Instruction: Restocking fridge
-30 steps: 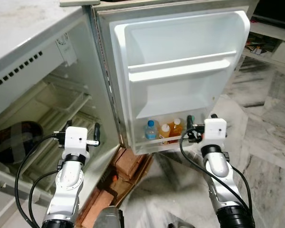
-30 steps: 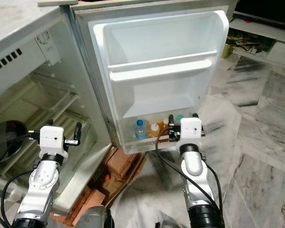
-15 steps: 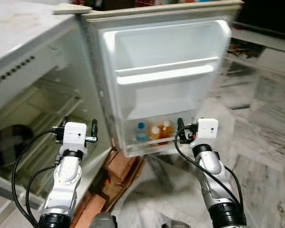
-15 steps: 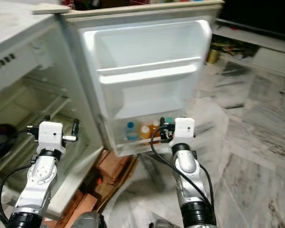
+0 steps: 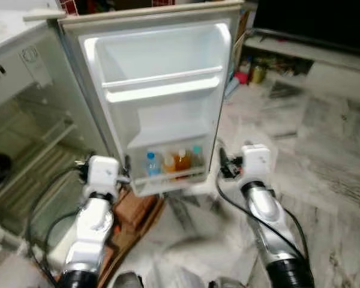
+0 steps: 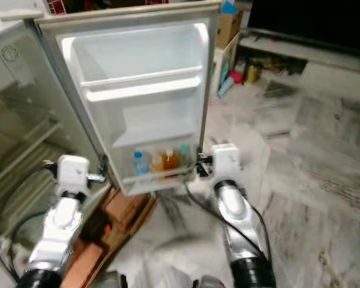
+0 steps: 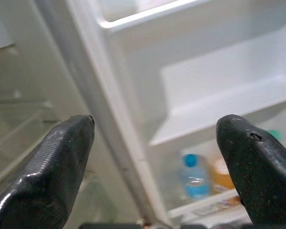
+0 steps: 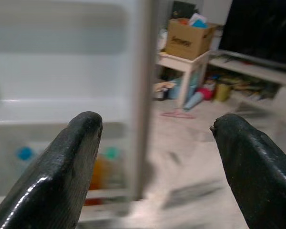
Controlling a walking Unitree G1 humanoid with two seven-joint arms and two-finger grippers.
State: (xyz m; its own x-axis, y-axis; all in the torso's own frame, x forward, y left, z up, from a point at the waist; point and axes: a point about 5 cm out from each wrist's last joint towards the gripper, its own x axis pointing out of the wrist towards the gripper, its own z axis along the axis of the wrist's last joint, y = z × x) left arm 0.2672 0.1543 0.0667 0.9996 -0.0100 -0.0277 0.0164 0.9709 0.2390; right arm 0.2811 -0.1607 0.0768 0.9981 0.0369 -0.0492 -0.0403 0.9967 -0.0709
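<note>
The fridge door [image 5: 162,72] stands wide open, its upper shelves bare. Its bottom shelf holds a blue-capped water bottle [image 5: 152,164], two orange drink bottles [image 5: 174,162] and a teal-capped bottle [image 5: 197,157]. My left gripper [image 5: 104,165] is open and empty, low down by the door's hinge side. In the left wrist view the open left gripper [image 7: 155,138] faces the water bottle [image 7: 194,175]. My right gripper [image 5: 246,157] is open and empty just beyond the door's free edge [image 8: 142,95]. The views are blurred.
The fridge body [image 5: 30,162] with wire shelves lies at the left. Red bricks [image 5: 132,207] sit under it. Marble floor [image 5: 324,156] spreads to the right. A low TV stand [image 5: 312,54] with clutter and a cardboard box [image 8: 188,38] on a white stool stand at the back right.
The whole view has swung to the right, so the fridge sits further left in the picture. Both grippers stay open and empty in front of me.
</note>
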